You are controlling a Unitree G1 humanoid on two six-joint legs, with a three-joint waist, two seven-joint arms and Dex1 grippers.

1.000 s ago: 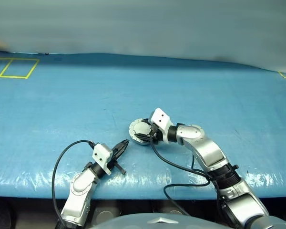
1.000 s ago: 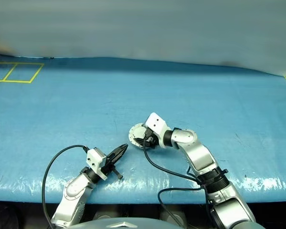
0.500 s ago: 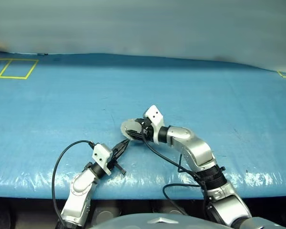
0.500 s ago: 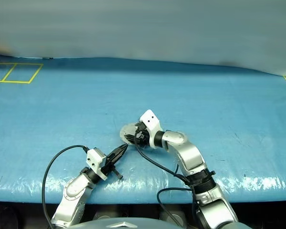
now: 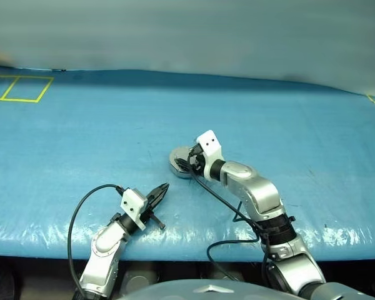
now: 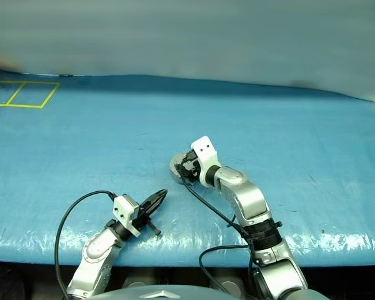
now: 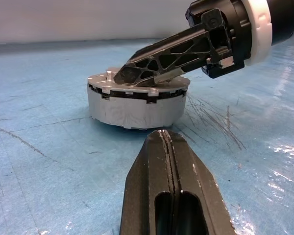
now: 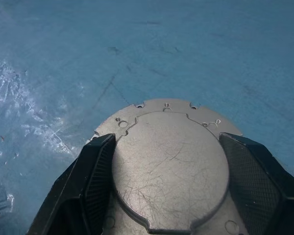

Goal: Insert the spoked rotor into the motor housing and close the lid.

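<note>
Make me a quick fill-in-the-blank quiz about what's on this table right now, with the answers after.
1. The housing rests on a ____ table cover.
2. The right gripper's two fingers stand on either side of the ____, which is closed.
3. The left gripper's fingers are ____.
4. The left gripper holds ____.

Answers: blue; lid; shut; nothing

Before me: one motor housing (image 7: pixel 137 104), one lid (image 8: pixel 169 166) closed upon it, on one blue table (image 5: pixel 81 144).
</note>
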